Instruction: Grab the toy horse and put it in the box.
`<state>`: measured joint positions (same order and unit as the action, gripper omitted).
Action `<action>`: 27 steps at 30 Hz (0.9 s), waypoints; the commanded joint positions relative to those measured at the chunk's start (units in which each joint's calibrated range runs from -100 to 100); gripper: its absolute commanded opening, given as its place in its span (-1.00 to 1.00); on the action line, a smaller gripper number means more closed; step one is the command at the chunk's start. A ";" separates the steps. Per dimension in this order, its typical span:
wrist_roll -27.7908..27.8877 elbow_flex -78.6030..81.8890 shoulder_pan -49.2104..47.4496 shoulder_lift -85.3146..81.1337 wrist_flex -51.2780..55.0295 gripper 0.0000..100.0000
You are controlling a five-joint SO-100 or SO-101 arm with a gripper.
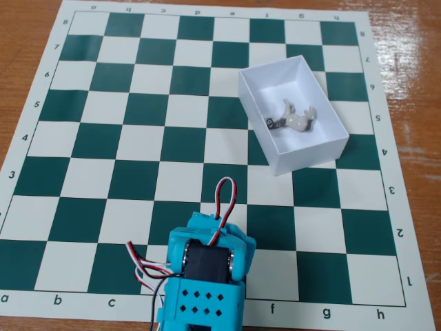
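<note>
Upper right of frame: horse (295,118) lying inside box (329,153); pincer state impossible to tell; best kept withdrawn, clear of box.

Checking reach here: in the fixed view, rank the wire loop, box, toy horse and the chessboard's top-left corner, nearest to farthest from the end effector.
1. Wire loop, just above the end effector, bottom centre.
2. Box, up and right, by its near wall.
3. Toy horse, lying inside the box.
4. Chessboard's top-left corner, farthest.
</note>
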<state>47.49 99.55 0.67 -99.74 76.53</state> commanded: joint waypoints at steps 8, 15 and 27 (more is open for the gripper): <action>-0.29 0.45 0.04 -0.26 -0.45 -1.00; -0.29 0.45 0.18 -0.26 -0.45 -1.00; -0.29 0.45 0.40 -0.26 -0.45 -1.00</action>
<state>47.33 99.64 0.67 -99.74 76.53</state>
